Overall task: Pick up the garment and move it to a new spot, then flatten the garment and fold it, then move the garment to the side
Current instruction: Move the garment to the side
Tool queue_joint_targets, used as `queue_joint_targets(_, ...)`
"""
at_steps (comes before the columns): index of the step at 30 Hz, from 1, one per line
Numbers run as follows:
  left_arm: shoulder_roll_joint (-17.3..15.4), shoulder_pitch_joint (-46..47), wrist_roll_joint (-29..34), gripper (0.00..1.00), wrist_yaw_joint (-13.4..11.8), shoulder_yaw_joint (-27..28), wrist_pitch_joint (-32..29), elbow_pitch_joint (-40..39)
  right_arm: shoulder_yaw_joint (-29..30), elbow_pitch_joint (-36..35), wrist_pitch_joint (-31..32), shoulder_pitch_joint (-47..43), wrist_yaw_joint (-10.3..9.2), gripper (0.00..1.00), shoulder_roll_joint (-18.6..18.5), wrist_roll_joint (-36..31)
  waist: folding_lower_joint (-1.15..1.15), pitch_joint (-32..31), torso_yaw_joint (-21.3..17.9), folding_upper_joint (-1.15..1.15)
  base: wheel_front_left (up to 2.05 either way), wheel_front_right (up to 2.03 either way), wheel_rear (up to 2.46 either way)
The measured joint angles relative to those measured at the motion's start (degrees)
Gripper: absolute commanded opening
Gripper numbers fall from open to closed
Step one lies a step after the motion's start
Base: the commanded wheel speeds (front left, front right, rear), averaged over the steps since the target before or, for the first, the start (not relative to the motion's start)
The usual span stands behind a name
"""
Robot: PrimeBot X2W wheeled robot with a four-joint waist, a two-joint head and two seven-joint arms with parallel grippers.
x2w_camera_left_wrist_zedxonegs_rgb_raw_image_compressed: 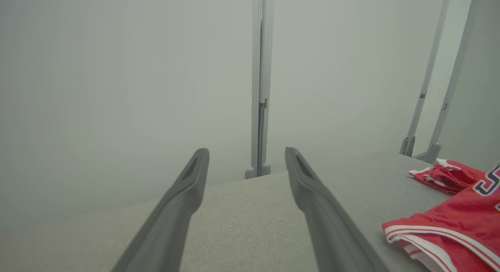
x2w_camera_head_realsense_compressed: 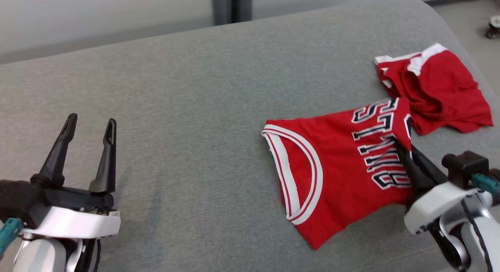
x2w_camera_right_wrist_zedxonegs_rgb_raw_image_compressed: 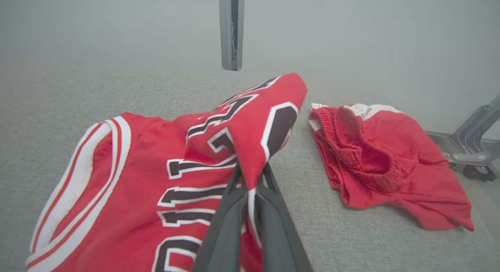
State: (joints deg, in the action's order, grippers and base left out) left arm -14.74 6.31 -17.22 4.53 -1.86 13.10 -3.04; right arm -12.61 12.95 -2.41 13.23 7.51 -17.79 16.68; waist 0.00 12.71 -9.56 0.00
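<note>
Pickup is the step in hand. Right end effector (x2w_camera_right_wrist_zedxonegs_rgb_raw_image_compressed: 250, 178) is pinched shut on a fold of the red jersey (x2w_camera_head_realsense_compressed: 336, 174), near its lettering, and that fold stands raised while the rest lies on the grey desk (x2w_camera_head_realsense_compressed: 203, 80). Red shorts (x2w_camera_head_realsense_compressed: 437, 88) lie just beyond, touching or nearly touching the jersey's far corner. Left end effector (x2w_camera_head_realsense_compressed: 91, 125) hovers wide open and empty, well apart from the jersey. Next, I judge, comes a short move to the right, away from the bare middle of the desk, and then a release.
</note>
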Motion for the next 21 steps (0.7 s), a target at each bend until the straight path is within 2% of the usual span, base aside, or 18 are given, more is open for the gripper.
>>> queue_joint_targets(5, -1.38, 1.40, 0.00, 1.00, 0.19, -0.07, -1.15, -1.22, -2.19, 0.52, -0.22, 7.44, 0.00, 0.00, 1.03, 0.49, 0.00, 3.04, -3.03, 0.00, 0.00, 0.00, 0.00)
queue_joint_targets(12, -2.83, 4.74, 0.13, 1.00, 0.48, -0.92, -2.49, -3.18, -4.81, 9.02, -3.14, 22.40, 0.00, 0.00, 0.93, 2.79, 0.00, 8.42, -4.84, 0.00, 0.00, 0.00, 0.00)
queue_joint_targets(16, -3.44, 6.69, 0.30, 1.00, 0.80, -1.71, -2.85, -3.86, -3.82, 14.57, -5.24, 27.86, 0.00, 0.00, -1.70, 3.61, 0.00, 11.49, -4.97, 0.00, 0.00, 0.00, 0.00)
queue_joint_targets(21, -4.54, 8.66, 0.60, 1.00, 1.21, -2.74, -3.09, -4.28, 0.13, 18.76, -7.27, 31.61, 0.00, 0.00, -5.66, 4.35, 0.00, 14.96, -4.87, 0.00, 0.00, 0.00, 0.00)
